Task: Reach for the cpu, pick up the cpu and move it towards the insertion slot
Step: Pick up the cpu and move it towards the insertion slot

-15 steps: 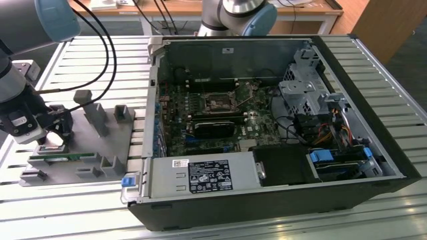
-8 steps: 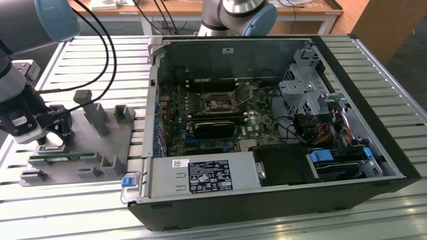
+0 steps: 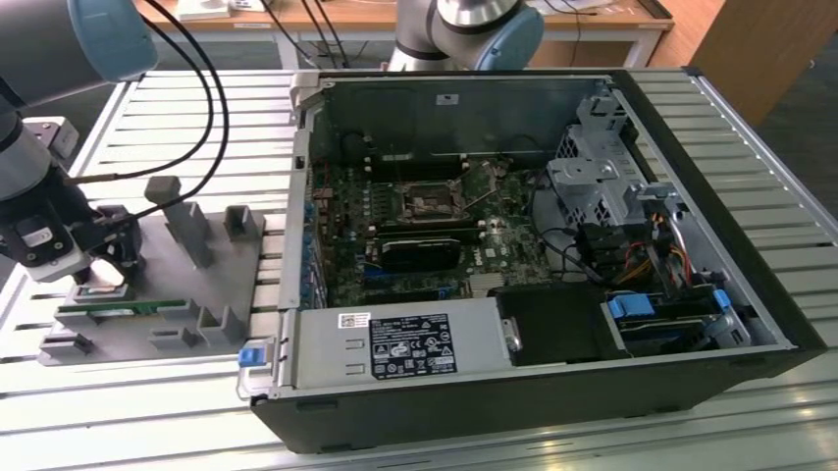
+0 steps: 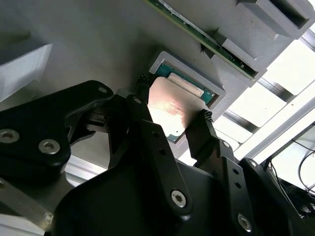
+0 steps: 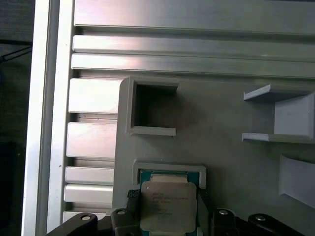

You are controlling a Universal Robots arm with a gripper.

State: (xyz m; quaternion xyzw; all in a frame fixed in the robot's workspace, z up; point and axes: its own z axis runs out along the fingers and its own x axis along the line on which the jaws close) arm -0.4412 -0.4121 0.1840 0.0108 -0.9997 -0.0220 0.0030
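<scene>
My fingers [image 4: 209,135] are clenched on the cpu [image 4: 170,105], one against each of two opposite edges, as both wrist views show. The cpu is a flat square chip with a pale silvery metal top and a thin green rim. It sits at a square pocket of the grey fixture [image 3: 177,289]; I cannot tell whether it has left the pocket floor. A green memory stick [image 3: 125,306] lies in the fixture just beside it. In the exterior view the fixture rests on the slatted desk [image 3: 131,412] at 9 o'clock from the open computer case [image 3: 392,412]. The insertion slot [image 3: 426,199], a silvery frame with a dark centre, lies inside the case at about 2 o'clock from my fingers, well apart.
</scene>
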